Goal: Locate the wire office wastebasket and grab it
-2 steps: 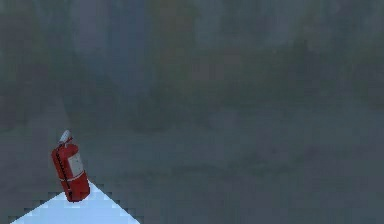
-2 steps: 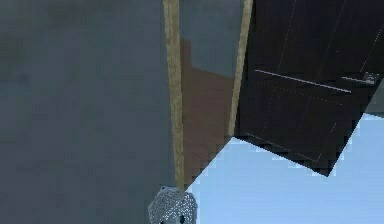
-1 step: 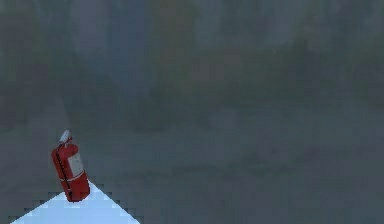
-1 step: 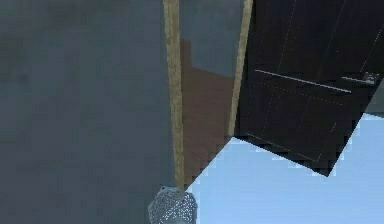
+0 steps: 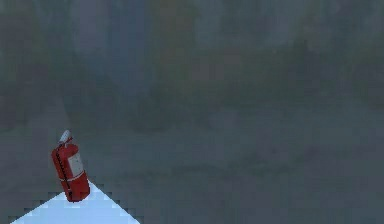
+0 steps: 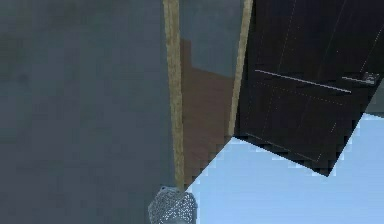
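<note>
A grey wire-mesh wastebasket [image 6: 172, 208] stands on the floor at the bottom edge of the arm side view, just left of the middle, at the foot of a wooden door frame [image 6: 172, 95]. Its lower part is cut off by the picture's edge.
A red fire extinguisher [image 5: 70, 171] stands against a grey wall [image 5: 220, 90] in the forward view's lower left, above a small patch of pale blue floor [image 5: 75, 212]. In the arm side view a dark door [image 6: 305, 75] stands ajar at the upper right, with pale floor [image 6: 290, 185] below it.
</note>
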